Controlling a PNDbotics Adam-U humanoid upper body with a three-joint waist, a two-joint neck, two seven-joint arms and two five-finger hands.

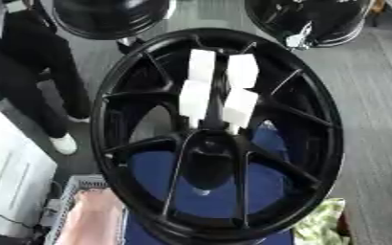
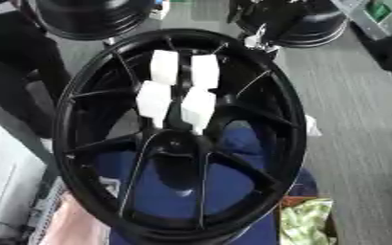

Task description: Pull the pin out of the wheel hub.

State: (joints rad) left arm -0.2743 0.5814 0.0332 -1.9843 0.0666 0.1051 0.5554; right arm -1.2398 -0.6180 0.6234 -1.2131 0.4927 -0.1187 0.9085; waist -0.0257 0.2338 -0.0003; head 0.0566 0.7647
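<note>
My right gripper shows at the top right, open; my left hand shows in neither view, so I cannot tell its state. The black wheel hub (image 1: 320, 119) fills the middle, lying on a blue surface (image 1: 153, 171) seen between its spokes. Four white blocks (image 1: 201, 64) sit in two pairs on the spokes above its centre bore (image 1: 208, 160). I cannot single out the pin. A green-yellow cloth (image 1: 321, 222) lies at its lower right, a pink shape (image 1: 91, 221) at its lower left, and two more black wheels (image 1: 107, 19) beyond its far rim.
</note>
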